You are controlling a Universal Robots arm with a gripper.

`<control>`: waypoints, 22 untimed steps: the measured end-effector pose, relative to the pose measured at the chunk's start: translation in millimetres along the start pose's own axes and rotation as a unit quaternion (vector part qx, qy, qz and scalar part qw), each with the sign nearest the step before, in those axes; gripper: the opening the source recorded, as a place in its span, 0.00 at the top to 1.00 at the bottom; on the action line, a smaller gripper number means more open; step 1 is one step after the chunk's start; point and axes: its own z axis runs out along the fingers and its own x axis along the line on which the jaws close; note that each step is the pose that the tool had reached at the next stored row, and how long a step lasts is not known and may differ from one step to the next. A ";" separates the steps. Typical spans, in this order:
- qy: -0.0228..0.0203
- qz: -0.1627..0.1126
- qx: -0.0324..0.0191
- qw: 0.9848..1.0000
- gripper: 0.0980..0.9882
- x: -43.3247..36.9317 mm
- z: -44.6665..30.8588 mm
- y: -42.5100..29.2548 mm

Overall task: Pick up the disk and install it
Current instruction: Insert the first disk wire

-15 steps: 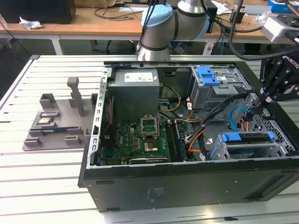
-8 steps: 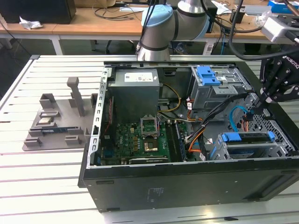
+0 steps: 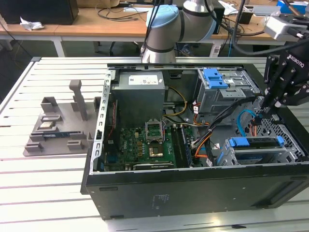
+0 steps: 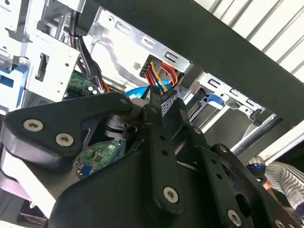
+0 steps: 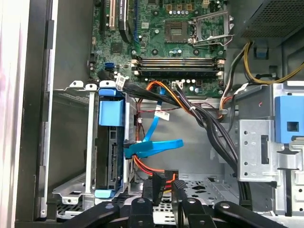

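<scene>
- Disk first, in the exterior view: the flat silver hard drive with a blue plastic bracket (image 3: 256,149) sits in the lower metal drive bay of the open black computer case (image 3: 193,193), toward the exterior view's right. The case lies on a white slatted table (image 3: 43,193).
- Above that bay the black robot gripper (image 3: 263,113) reaches down into the case, just beside a bundle of orange and red wires. The large grey power-supply box with a white label (image 3: 140,94) and the green motherboard (image 3: 145,147) lie well apart from it, toward the exterior view's left.
- A grey upper drive cage with a blue latch (image 3: 217,84) stands between the power-supply box and the gripper.
- Second wrist view: the gripper (image 4: 159,102) has its fingers part open around a small black connector with red, orange and yellow wires (image 4: 168,100) — it is between the tips, not yet pinched, close to the perforated metal wall of the case.
- First wrist view: the disk (image 5: 109,156) stands on edge inside its bay, blue bracket at both ends. A flat blue ribbon cable (image 5: 156,146) reaches its side.
- The gripper (image 5: 165,187) is near the disk but not touching it — it is part open around the black connector (image 5: 164,179).
</scene>
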 end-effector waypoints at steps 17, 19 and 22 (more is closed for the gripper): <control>0.028 0.002 -0.001 1.000 0.77 0.0 8.6 -0.6; 0.028 0.002 -0.001 1.000 0.93 0.1 8.6 -0.7; 0.028 0.002 0.000 1.000 0.93 0.4 8.6 -0.5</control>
